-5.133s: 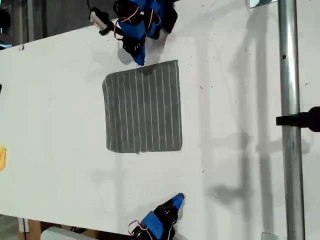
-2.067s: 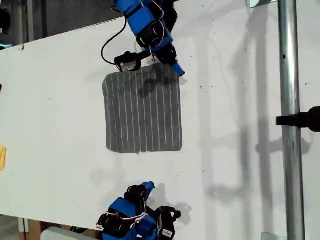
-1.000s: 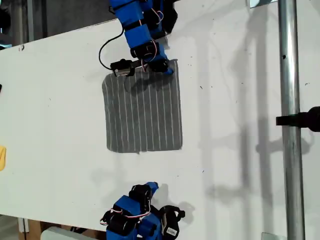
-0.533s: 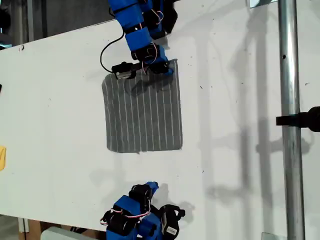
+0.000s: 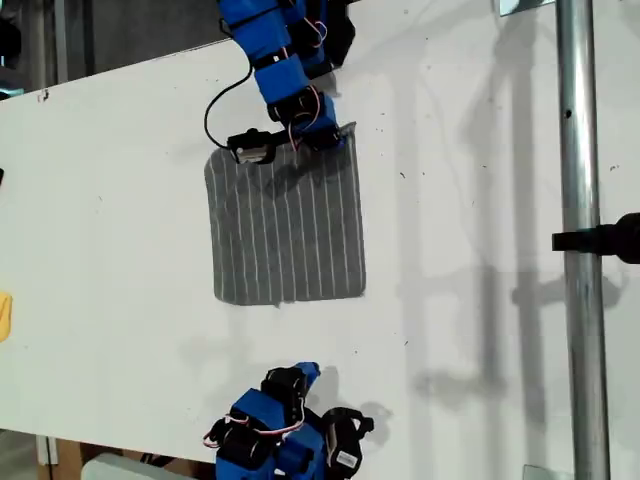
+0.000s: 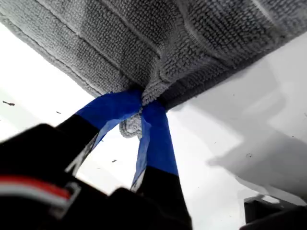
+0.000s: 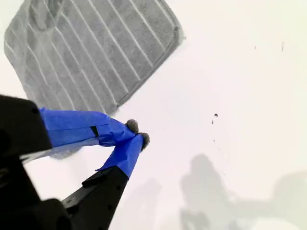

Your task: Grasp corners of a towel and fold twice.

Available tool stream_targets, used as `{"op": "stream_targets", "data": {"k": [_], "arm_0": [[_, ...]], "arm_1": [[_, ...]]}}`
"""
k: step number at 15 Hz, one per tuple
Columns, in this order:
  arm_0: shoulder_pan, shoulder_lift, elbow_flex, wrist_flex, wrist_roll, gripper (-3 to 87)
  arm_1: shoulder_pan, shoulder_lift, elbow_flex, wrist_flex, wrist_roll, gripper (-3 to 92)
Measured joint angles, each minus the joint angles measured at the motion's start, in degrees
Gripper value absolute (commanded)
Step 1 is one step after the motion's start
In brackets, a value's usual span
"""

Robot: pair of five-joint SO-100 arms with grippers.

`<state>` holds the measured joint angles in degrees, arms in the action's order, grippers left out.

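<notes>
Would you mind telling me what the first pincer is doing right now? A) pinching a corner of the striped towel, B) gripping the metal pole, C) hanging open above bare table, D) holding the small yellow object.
A: in the first wrist view my first pincer has its blue jaws closed on a bunched corner of the towel.

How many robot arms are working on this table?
2. One reaches in from the exterior view's top, its end effector pinching the towel corner; the other waits at that view's bottom edge, off the towel.
</notes>
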<state>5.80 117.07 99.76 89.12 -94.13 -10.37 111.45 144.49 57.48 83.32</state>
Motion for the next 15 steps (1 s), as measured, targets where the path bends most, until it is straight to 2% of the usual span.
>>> {"op": "stream_targets", "data": {"k": [1,2,4,7,9,15], "arm_0": [[0.09,-0.70,-0.18,-3.43,1.93,3.4],[0.26,-2.20,-0.44,-6.50,5.54,17.7],[0.53,-7.21,-4.75,-9.84,10.46,25.2],[0.53,-18.19,-16.61,-9.93,21.45,24.7],[-0.53,-25.84,-21.80,-10.37,25.93,24.3],[-2.81,-50.98,-31.20,-14.85,27.77,23.5]], "arm_1": [[-0.09,0.00,0.00,0.00,0.09,-0.2],[-0.09,0.00,0.00,0.00,0.18,-0.2],[-0.09,0.00,0.00,0.00,0.18,-0.2],[-0.09,0.00,0.00,0.00,0.18,-0.2],[-0.09,0.00,0.00,0.00,0.18,-0.2],[-0.09,0.00,0.00,0.00,0.18,-0.2]]}}
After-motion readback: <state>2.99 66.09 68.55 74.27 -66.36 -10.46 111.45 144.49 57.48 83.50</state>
